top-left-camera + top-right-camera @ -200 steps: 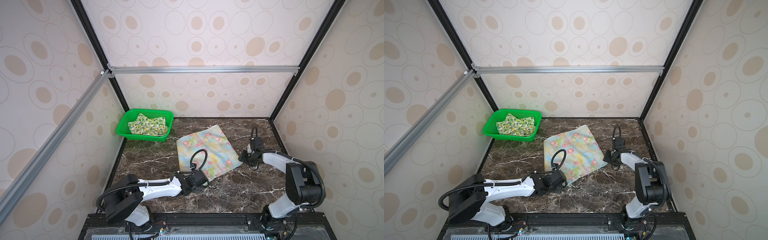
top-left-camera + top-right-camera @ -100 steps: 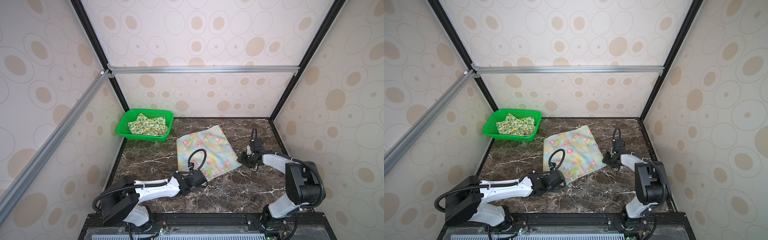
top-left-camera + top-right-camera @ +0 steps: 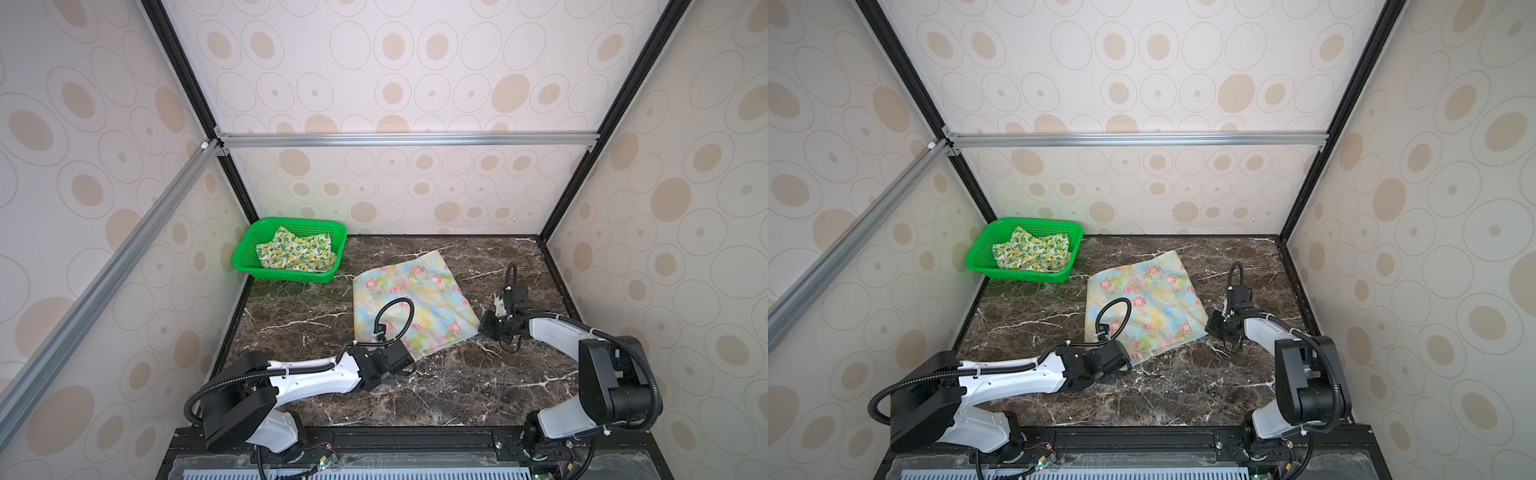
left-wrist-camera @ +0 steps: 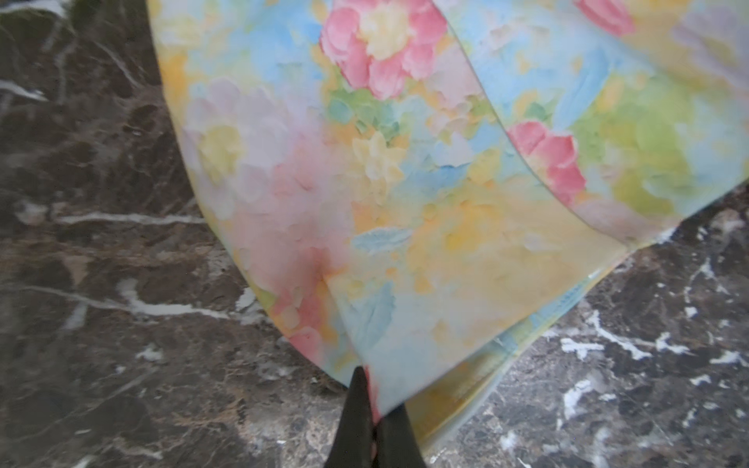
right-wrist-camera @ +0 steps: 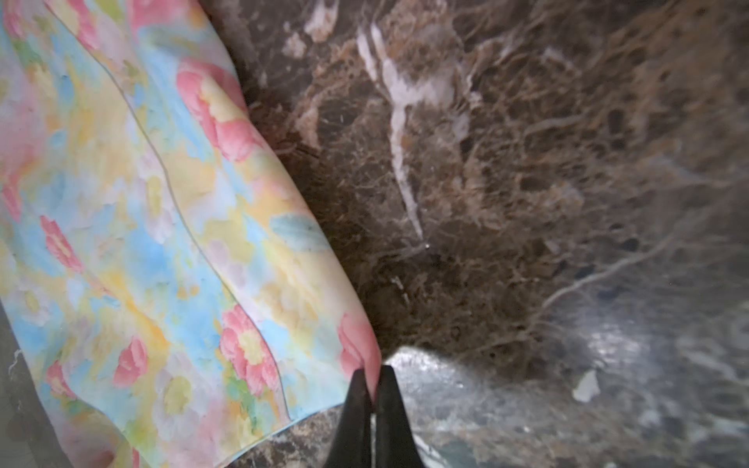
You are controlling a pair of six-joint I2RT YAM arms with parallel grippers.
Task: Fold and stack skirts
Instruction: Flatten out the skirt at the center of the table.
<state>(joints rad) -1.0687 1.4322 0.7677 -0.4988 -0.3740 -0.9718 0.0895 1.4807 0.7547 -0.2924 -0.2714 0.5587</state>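
Folded floral skirt [image 3: 432, 291] flat, lemon skirt [image 3: 297, 251] crumpled

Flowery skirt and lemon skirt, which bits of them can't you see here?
- Flowery skirt: its near corner is under the left arm's wrist in both top views. Both wrist views cut it off at their edges.
- Lemon skirt: the front wall of the green basket hides its lower part. It is too small to tell whether it is folded.

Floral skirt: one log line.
floral skirt on table; left gripper shut on corner; right gripper shut on corner; lemon skirt in basket
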